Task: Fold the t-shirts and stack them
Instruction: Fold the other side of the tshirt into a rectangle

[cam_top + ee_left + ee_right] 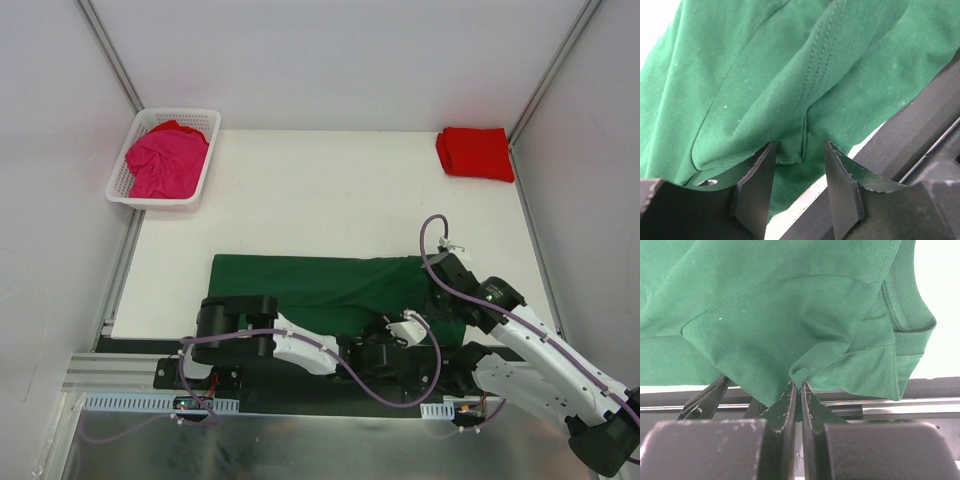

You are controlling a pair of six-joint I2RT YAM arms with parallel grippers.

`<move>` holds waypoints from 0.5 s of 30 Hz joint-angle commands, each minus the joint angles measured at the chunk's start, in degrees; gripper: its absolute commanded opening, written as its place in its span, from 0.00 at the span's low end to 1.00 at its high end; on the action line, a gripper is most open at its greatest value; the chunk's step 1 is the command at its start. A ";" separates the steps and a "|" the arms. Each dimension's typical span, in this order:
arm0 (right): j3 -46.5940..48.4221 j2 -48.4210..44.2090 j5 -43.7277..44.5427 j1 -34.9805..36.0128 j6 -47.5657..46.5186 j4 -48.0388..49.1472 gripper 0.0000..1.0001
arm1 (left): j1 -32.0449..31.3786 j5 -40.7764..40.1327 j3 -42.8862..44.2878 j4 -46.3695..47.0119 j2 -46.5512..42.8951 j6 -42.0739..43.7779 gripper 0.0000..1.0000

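Three t-shirts show: the green t-shirt [320, 285] spread along the desk [330, 190] at its near edge, a fold clamped by the jaws of the right gripper [799, 387] while those of the left gripper [800, 146] stand apart around a seam, the red t-shirt [475, 153] folded far right, the pink t-shirt [165, 160] in the basket [203, 114].

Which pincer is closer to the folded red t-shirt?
Right. The right pincer, pinching the green t-shirt, is nearly in line with the red t-shirt; the left pincer, open, lies farther left.
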 commanded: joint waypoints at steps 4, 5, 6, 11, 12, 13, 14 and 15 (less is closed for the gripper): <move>-0.22 -0.77 1.32 0.33 -0.25 -1.42 0.05 | -0.47 -1.09 1.44 1.45 1.14 -0.44 0.38; -0.22 -0.77 1.32 0.33 -0.25 -1.42 0.05 | -0.47 -0.92 1.44 1.45 1.14 -0.44 0.36; -0.22 -0.85 1.40 0.33 -0.16 -1.42 0.05 | -0.47 -0.83 1.44 1.45 1.05 -0.35 0.29; -0.30 -1.03 1.40 0.33 -0.08 -1.42 0.05 | -0.47 -0.57 1.36 1.45 0.61 0.00 0.08; -0.39 -0.94 1.32 0.33 0.01 -1.42 0.05 | -0.55 -0.65 1.18 1.45 0.52 0.18 0.06; -0.30 -0.94 1.32 0.42 0.01 -1.42 0.05 | -0.47 -0.65 1.09 1.45 0.17 0.09 0.05; -0.30 -1.03 1.40 0.33 -0.07 -1.42 0.05 | -0.47 -0.65 0.83 1.45 -0.09 0.09 0.05; -0.39 -0.94 1.40 0.33 -0.08 -1.42 0.05 | -0.47 -0.65 0.65 1.45 -0.53 0.27 0.04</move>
